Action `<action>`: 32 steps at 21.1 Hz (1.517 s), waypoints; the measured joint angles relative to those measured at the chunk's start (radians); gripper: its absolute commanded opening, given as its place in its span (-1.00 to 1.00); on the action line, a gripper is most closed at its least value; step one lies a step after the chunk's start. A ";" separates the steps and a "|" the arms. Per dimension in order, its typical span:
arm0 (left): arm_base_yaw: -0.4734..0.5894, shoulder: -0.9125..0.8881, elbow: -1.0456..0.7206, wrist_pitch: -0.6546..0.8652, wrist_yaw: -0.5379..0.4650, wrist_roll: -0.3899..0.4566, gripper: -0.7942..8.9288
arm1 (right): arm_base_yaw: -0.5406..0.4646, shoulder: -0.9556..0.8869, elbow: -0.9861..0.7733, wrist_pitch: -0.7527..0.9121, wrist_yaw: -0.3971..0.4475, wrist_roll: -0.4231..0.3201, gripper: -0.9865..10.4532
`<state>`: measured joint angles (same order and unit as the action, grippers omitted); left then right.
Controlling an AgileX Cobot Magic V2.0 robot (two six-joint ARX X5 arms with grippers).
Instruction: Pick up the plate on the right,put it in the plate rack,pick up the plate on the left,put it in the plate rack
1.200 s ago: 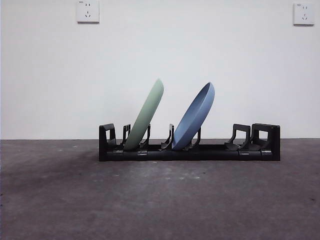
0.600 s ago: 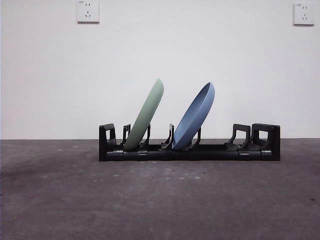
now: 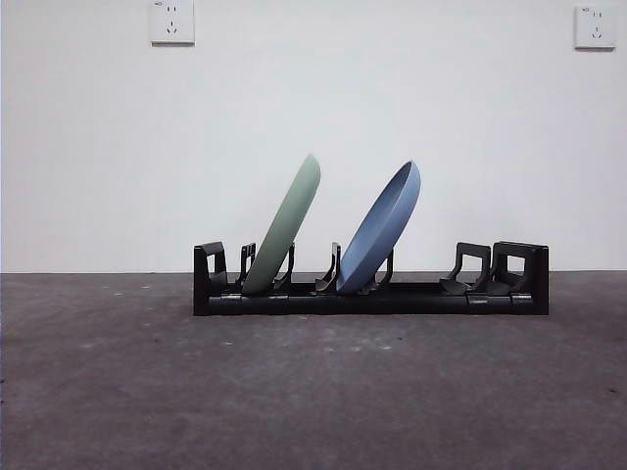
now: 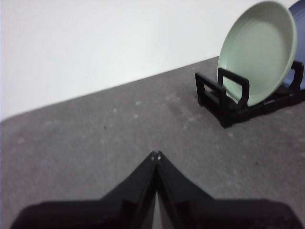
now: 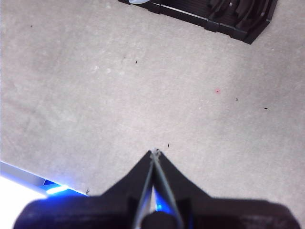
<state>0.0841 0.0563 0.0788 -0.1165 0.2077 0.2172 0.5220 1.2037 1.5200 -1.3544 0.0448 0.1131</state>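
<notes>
Front view: low, level, facing plate rack [image 3: 370, 294] and wall. Both wrist views angle down over table, sharing rack's ends.

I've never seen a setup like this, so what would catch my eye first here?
Two plates leaning in a long black rack on the dark table: a green plate near the rack's left end and a blue plate near its middle, both tilted the same way. The left hand and right hand hang shut and empty, away from the rack.
</notes>
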 measured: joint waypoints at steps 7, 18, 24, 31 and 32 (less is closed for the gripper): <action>0.000 -0.050 -0.060 -0.053 -0.035 -0.087 -0.84 | 0.000 0.000 0.000 0.116 0.000 0.000 -0.82; 0.000 -0.040 -0.060 -0.047 -0.018 -0.126 -0.84 | 0.000 0.000 0.000 0.255 0.000 0.000 -0.82; 0.000 -0.040 -0.060 -0.046 -0.018 -0.126 -0.84 | -0.004 0.000 0.000 0.259 0.010 -0.007 -0.82; 0.000 -0.038 -0.060 -0.046 -0.018 -0.126 -0.84 | -0.168 -0.179 -0.030 0.500 -0.001 -0.043 -0.82; 0.000 -0.036 -0.060 -0.046 -0.018 -0.127 -0.84 | -0.205 -0.235 -0.068 0.556 -0.030 -0.056 -0.82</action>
<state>0.0841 0.0200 0.0185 -0.1627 0.1894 0.0906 0.3172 0.9691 1.4521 -0.7986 0.0147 0.0574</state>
